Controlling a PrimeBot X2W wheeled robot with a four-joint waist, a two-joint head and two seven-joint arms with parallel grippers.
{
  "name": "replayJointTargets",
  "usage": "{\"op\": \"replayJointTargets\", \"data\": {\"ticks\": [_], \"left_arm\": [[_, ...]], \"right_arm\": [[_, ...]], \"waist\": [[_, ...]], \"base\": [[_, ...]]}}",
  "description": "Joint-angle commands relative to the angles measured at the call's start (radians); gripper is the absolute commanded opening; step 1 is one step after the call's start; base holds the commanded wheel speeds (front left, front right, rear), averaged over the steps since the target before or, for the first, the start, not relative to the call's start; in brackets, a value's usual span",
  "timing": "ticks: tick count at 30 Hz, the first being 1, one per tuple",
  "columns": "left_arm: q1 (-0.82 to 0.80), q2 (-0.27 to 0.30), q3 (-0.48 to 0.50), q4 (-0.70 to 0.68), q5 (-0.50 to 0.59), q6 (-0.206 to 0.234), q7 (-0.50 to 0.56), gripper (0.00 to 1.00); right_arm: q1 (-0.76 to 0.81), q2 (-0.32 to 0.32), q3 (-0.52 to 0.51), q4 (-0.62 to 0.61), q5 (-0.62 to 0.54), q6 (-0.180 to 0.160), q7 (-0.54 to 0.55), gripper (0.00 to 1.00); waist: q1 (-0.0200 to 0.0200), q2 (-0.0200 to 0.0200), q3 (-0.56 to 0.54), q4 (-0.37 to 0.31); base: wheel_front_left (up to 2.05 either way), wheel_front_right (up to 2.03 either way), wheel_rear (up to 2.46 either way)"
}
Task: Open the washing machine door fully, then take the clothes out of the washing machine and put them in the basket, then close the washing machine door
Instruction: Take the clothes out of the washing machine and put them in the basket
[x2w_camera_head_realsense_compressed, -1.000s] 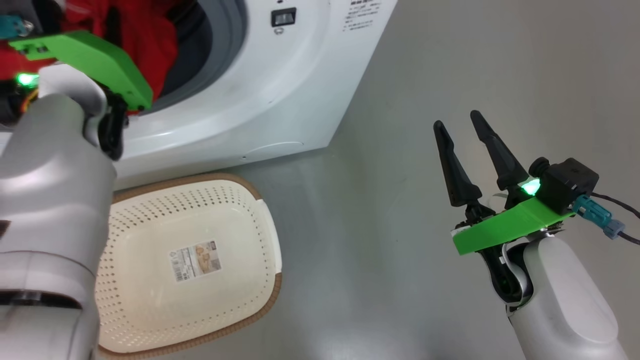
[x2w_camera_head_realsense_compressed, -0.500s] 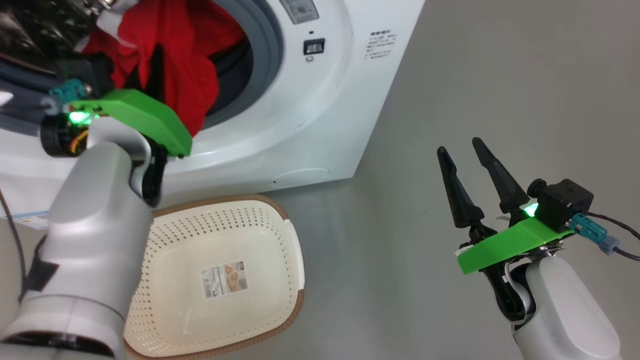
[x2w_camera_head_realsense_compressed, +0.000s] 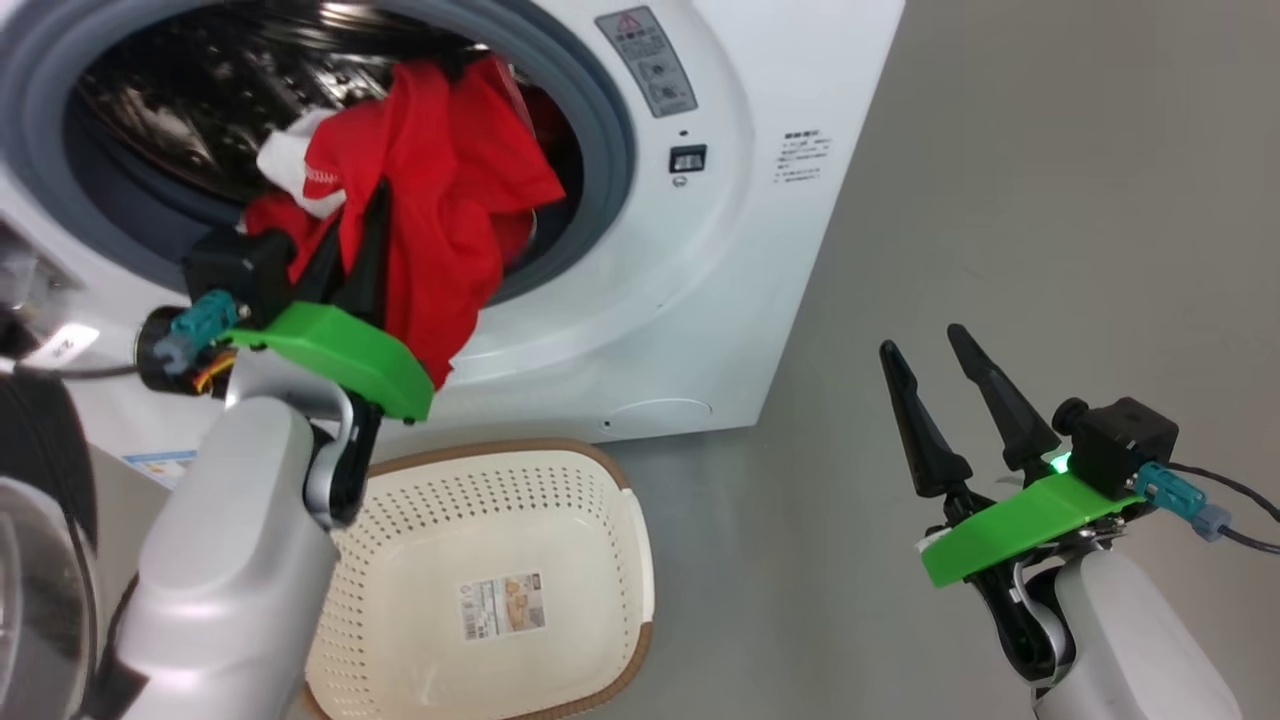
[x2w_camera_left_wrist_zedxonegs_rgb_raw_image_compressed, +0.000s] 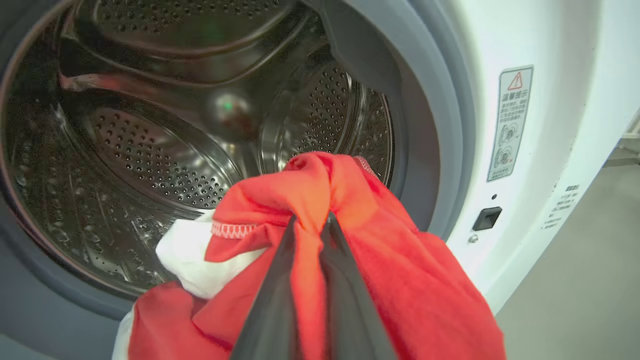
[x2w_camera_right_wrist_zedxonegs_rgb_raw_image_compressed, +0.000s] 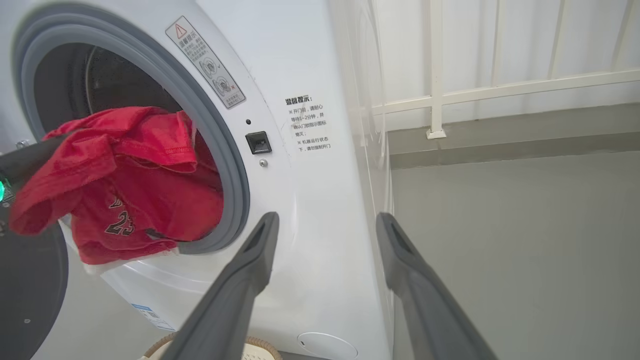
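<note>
Clothes: the clothes (x2w_camera_head_realsense_compressed: 440, 230) are showing as bunched bright red fabric with white trim and a dark number print. They are hanging out of the mouth of the washing machine (x2w_camera_head_realsense_compressed: 700, 300), draping over the grey rubber ring (x2w_camera_head_realsense_compressed: 605, 130), with the steel drum (x2w_camera_left_wrist_zedxonegs_rgb_raw_image_compressed: 150, 150) behind them.
Left pincer: the left pincer (x2w_camera_left_wrist_zedxonegs_rgb_raw_image_compressed: 311, 220) is pinching a red fold, its two dark fingers nearly together with fabric between them.
Left arm: the pale forearm is rising from the near left toward the drum mouth, with its green wrist bracket above the basket's far rim.
Right pincer: the right pincer (x2w_camera_head_realsense_compressed: 922, 340) is standing wide apart and holding nothing.
Right arm: it is hovering over the grey floor (x2w_camera_head_realsense_compressed: 1000, 200) at the near right, fingers pointing far, well apart from the machine.
Basket: the basket (x2w_camera_head_realsense_compressed: 480, 458) is sitting empty on the floor just near of the machine, with a paper label (x2w_camera_head_realsense_compressed: 502, 605) on its bottom.
Door: the washing machine door (x2w_camera_right_wrist_zedxonegs_rgb_raw_image_compressed: 30, 295) is standing open at the left.
</note>
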Motion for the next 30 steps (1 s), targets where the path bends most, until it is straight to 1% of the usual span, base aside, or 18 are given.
{"op": "replayJointTargets", "data": {"ticks": [1,11,18,24,30], "left_arm": [[-0.002,0.040,0.024,-0.044,0.003,0.011,0.001,0.00],[0.208,0.111,0.022,-0.467,-0.007,0.104,0.134,0.00],[0.313,0.154,0.020,-0.698,0.004,0.166,0.205,0.00],[0.370,0.170,0.008,-0.806,0.013,0.198,0.243,0.00],[0.403,0.170,0.003,-0.838,0.007,0.209,0.240,0.00]], "right_arm": [[0.011,-0.001,0.021,-0.020,0.007,0.003,-0.005,1.00],[0.035,-0.006,0.023,-0.022,0.009,0.003,-0.005,1.00],[0.047,-0.009,0.027,-0.017,0.013,0.003,-0.005,1.00],[0.055,-0.007,0.030,-0.014,0.016,0.003,-0.005,1.00],[0.058,-0.014,0.040,-0.014,0.022,0.003,-0.005,1.00]], "waist": [[0.0000,0.0000,-0.025,0.025],[0.0000,0.0000,-0.061,0.062],[0.0000,0.0000,-0.086,0.071],[0.0000,0.0000,-0.100,0.074],[0.0000,0.0000,-0.105,0.076]], "base": [[0.00,0.00,0.00],[0.00,0.00,0.00],[0.00,0.00,0.00],[0.00,0.00,0.00],[0.00,0.00,0.00]]}}
